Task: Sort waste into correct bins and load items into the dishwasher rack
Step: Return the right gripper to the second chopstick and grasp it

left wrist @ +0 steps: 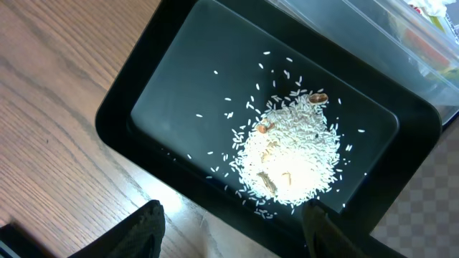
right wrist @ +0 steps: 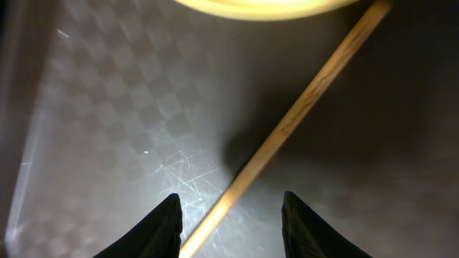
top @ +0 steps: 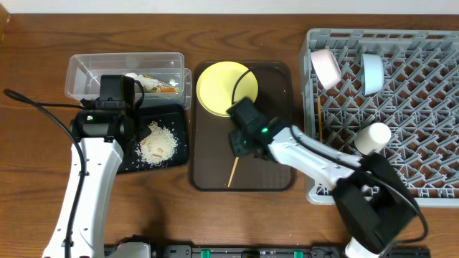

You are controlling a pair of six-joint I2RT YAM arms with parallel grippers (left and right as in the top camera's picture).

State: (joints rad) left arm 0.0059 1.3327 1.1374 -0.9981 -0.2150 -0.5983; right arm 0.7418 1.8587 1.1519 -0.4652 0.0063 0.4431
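Note:
The rice heap (top: 158,143) lies in the black tray (top: 179,122); it also shows in the left wrist view (left wrist: 290,161). My left gripper (top: 123,107) (left wrist: 233,233) hangs open and empty over the tray's edge (left wrist: 122,107). The wrapper scrap (top: 154,84) lies in the clear tub (top: 93,72). My right gripper (top: 240,140) (right wrist: 229,215) is open, low over the brown serving tray, straddling a chopstick (top: 233,172) (right wrist: 301,115). The yellow plate (top: 222,87) (right wrist: 265,6) lies just beyond it. The rack (top: 401,165) holds a white bowl (top: 326,66), a light blue bowl (top: 371,72) and the cup (top: 373,136).
The dark brown serving tray (top: 276,168) sits between the black tray and the rack. A second chopstick (top: 319,118) stands along the rack's left side. The right arm reaches across from the lower right. Bare wooden table (top: 215,215) lies in front.

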